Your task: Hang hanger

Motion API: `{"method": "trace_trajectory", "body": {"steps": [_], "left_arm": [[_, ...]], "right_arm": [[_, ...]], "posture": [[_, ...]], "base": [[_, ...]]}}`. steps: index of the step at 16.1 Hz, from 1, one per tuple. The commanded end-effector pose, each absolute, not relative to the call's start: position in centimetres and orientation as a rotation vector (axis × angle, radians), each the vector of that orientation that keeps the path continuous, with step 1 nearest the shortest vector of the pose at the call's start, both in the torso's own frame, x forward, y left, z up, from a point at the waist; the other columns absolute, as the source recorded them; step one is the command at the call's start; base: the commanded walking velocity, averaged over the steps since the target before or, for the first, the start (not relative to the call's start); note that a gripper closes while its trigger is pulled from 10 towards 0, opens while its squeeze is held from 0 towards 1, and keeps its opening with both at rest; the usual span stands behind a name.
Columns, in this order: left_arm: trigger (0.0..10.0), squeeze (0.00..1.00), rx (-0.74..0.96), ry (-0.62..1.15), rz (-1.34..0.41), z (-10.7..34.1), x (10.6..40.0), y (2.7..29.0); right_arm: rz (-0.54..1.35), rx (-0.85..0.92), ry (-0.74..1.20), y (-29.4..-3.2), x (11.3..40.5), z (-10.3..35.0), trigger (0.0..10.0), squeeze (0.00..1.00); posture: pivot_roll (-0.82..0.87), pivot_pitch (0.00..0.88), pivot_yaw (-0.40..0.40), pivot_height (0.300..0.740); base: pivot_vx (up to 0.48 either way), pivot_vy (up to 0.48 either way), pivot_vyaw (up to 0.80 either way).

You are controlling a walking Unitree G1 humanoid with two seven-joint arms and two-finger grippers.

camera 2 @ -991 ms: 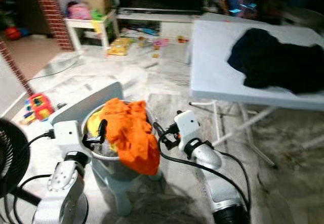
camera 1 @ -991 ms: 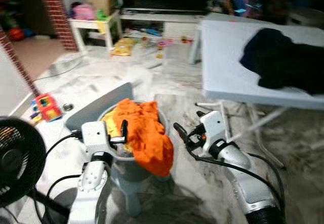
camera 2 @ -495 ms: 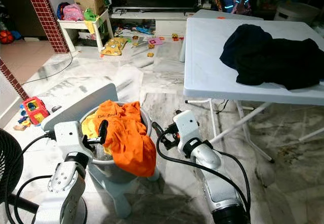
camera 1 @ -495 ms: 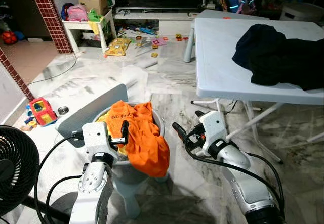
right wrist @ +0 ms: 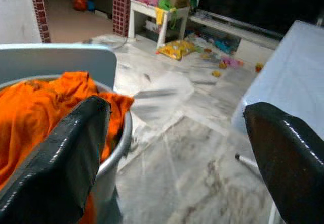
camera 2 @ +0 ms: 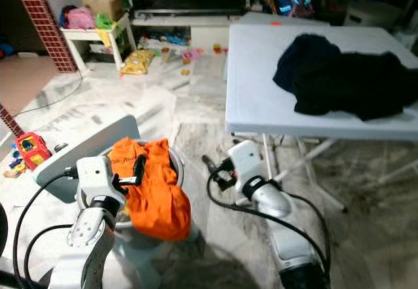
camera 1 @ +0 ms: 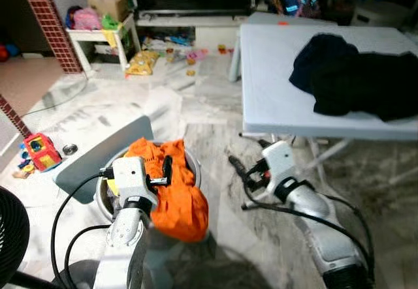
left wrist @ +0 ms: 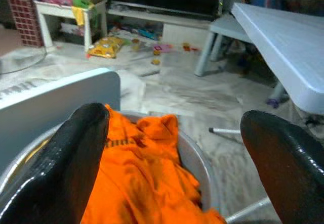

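One white table (camera 1: 274, 93), one dark garment (camera 1: 353, 74), one orange cloth (camera 1: 173, 184), one bin (left wrist: 195, 163).

An orange shirt (camera 1: 171, 186) in a grey bin (camera 2: 175, 165), dark clothes (camera 1: 353, 75) on a white table (camera 1: 274, 74).

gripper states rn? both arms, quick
Left gripper: open, holding nothing, above the orange garment in the basket.
Right gripper: open, holding nothing, over the floor between basket and white table.
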State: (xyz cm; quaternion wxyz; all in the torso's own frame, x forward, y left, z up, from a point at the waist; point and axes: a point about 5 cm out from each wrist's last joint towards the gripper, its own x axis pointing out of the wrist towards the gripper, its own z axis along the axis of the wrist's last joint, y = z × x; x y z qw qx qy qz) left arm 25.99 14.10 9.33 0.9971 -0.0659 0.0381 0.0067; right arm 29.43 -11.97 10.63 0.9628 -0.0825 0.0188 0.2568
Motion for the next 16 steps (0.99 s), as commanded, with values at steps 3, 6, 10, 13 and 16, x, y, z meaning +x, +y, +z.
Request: {"method": "trace_trajectory", "body": {"steps": [3,6,10,13,16], "left_arm": [[10.0,0.00,-0.137,0.081,0.036,9.14,25.88,14.45],[10.0,0.00,-0.138,0.082,0.035,9.06,25.85,14.33],[10.0,0.00,-0.139,0.083,0.036,8.97,25.86,14.28],[10.0,0.00,-0.140,0.084,0.036,8.93,25.86,14.20],[10.0,0.00,-0.141,0.090,0.045,8.86,25.86,14.28]], "right_arm": [[0.551,-0.168,0.007,-10.93,29.47,11.26,10.0,0.00],[0.562,-0.178,0.002,-10.75,29.42,11.38,10.0,0.00],[0.568,-0.183,0.001,-10.69,29.33,11.37,10.0,0.00],[0.574,-0.187,0.002,-10.71,29.27,11.37,10.0,0.00],[0.576,-0.187,0.003,-10.66,29.26,11.34,10.0,0.00]], "posture": [[-0.04,0.000,-0.016,0.740],[-0.04,0.000,-0.017,0.740],[-0.04,0.000,-0.018,0.740],[-0.04,0.000,-0.019,0.740],[-0.04,0.000,-0.019,0.740]], "base": [[0.295,0.000,0.00],[0.292,0.000,0.00],[0.291,0.000,0.00],[0.290,0.000,0.58],[0.167,0.000,0.52]]}}
